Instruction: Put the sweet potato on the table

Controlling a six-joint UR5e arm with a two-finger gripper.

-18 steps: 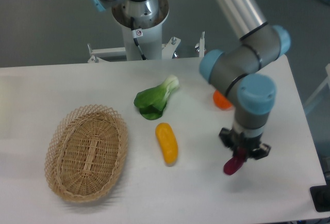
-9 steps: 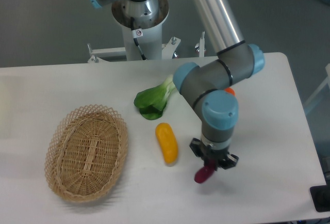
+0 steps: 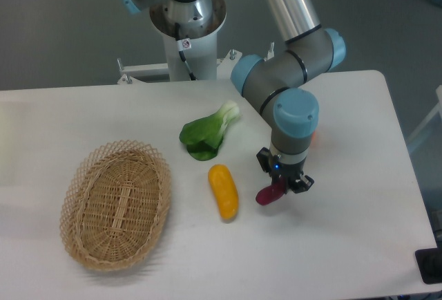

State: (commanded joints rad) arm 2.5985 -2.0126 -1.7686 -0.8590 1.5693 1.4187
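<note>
end effector is clamped on the sweet potato, held low over the white tabletop, just right of the yellow veg; looks like the set-down step, w/ the potato near or at the surface, can't tell if touching. next move prob calls for lowering till it rests, then letting go. potato is small, smooth, purple w/ tapered ends; tabletop flat & plain; woven wicker basket well apart at left.

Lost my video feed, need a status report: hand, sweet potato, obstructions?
Hand shut on small purple-magenta sweet potato, low over white table. Long yellow-orange vegetable lies just beside it. Drop spot bare.
</note>
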